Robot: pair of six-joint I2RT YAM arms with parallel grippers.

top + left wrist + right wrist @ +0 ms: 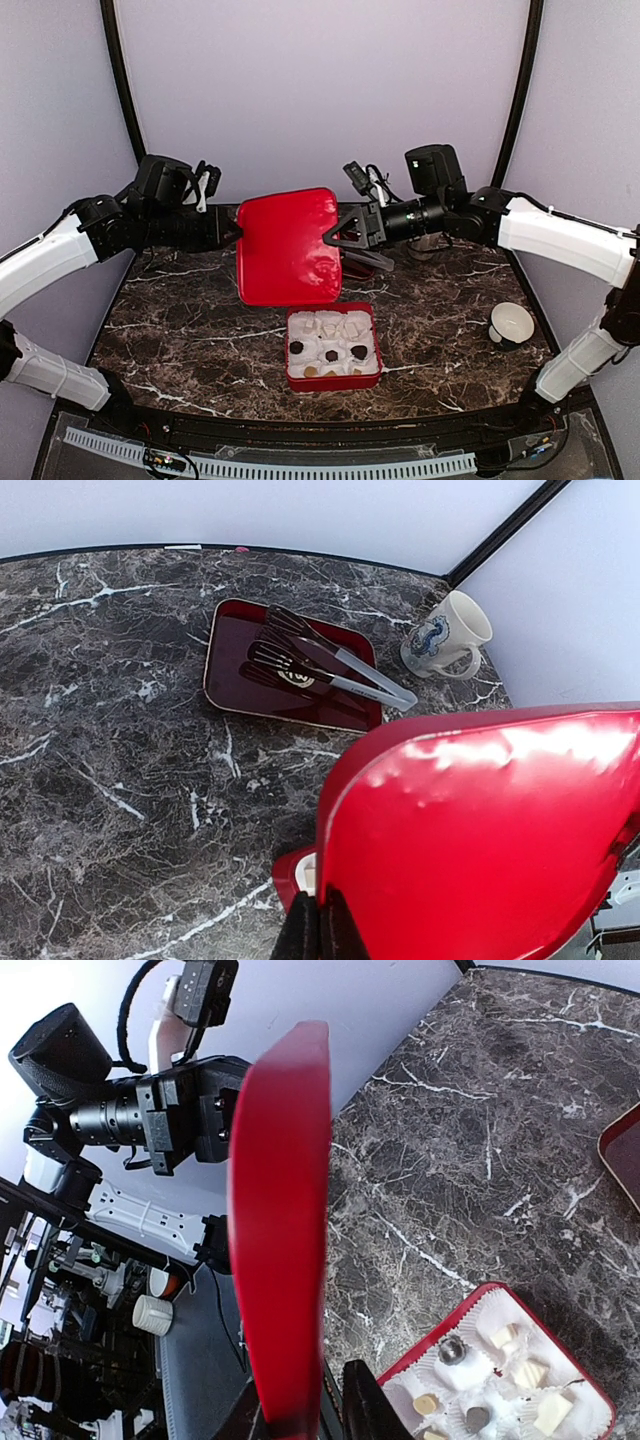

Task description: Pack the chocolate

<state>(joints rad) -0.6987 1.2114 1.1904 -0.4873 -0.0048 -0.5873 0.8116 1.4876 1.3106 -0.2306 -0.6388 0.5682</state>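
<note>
Pinching red lid [287, 247] by one edge in left jaws, right jaws closing on opposite edge, with chocolate [331, 355] in box [291, 380] below, between them.

Bright even light in all 3 views w/ soft shadows, glare streaks on red lid [480, 810].

A red lid [288, 245] hangs in the air, pinched at one edge by the left gripper [237, 232] with the right gripper [330, 238] closing on the opposite edge, and it walls off the far side of the red box [335, 385]. The box is uncovered from above and from the near side. A tray [240, 670] with tongs [330, 665] lies behind the lid. A mug [511, 324] sits well to the right. Bare marble table [190, 320] spreads left.
</note>
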